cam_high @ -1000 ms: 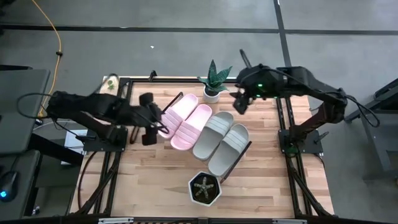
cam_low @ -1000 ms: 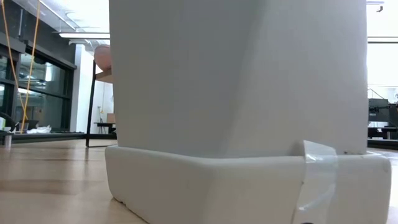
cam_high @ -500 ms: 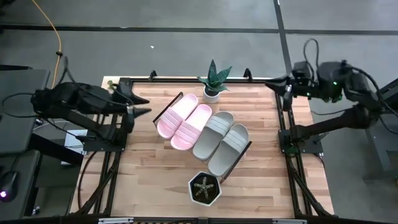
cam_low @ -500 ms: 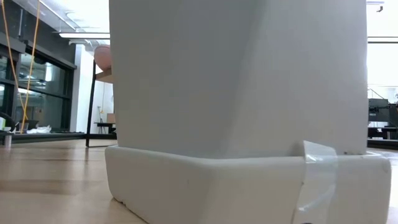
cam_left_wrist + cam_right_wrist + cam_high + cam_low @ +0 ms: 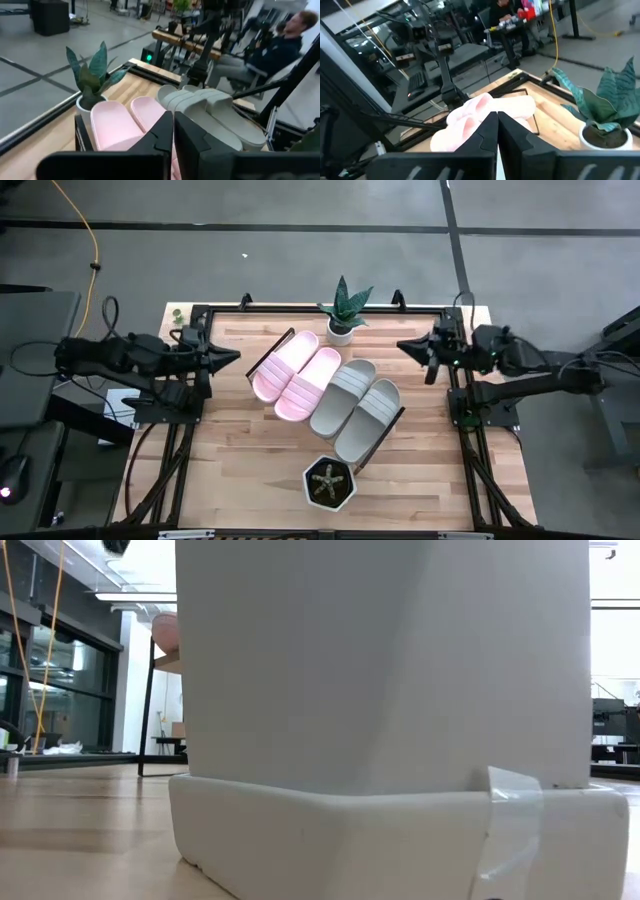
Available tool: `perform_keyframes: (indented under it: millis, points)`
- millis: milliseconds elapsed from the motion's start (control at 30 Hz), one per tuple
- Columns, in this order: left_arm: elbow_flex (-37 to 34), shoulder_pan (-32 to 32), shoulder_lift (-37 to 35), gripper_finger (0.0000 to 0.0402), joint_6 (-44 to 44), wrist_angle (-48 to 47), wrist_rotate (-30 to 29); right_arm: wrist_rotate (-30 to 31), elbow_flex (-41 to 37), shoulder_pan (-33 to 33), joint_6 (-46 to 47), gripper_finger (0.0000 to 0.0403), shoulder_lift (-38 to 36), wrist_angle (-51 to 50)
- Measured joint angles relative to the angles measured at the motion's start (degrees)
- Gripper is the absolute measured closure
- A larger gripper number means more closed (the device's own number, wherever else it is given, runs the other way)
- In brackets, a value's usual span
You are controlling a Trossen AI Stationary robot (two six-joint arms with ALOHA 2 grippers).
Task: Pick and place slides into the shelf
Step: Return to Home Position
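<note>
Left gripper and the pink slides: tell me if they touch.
Apart. The high view shows the left gripper at the table's left edge, with bare tabletop between its tip and the nearest pink slide.

Two dark jointed arms (image 5: pixel 130 355), black cables, tapered black fingers (image 5: pixel 196 143).

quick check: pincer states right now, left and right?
Left pincer: closed, empty, near left edge of the table.
Right pincer: closed, empty, near its right edge.
</note>
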Motion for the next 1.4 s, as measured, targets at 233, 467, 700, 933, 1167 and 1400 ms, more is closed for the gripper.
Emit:
perform_keyframes:
  millis: [233,467,700,933,1167,1400]
  points:
    - [-17.63,0.00,-12.52,0.0399,-1.05,12.14,-0.13,-0.74,-15.15,-1.22,-0.48,0.0403,-2.53,17.89]
    - [-27.45,0.00,-22.07,0.0400,-0.98,17.11,-0.12,-3.81,-24.42,-3.11,2.65,0.0403,-5.84,27.47]
    - [-32.31,0.00,-27.23,0.0401,-4.31,17.08,1.13,-3.93,-29.58,-3.13,8.01,0.0403,-8.90,27.68]
    - [-34.54,-0.04,-30.74,0.0401,-9.16,15.73,9.13,-5.69,-35.49,-1.55,12.52,0.0403,-11.58,32.00]
    - [-34.96,0.00,-32.17,0.0401,-12.99,9.12,9.47,-5.40,-42.24,0.76,14.92,0.0403,-14.26,40.28]
    - [-34.97,0.00,-32.17,0.0402,-14.60,7.55,10.22,-6.29,-43.77,2.94,14.03,0.0403,-15.04,40.87]
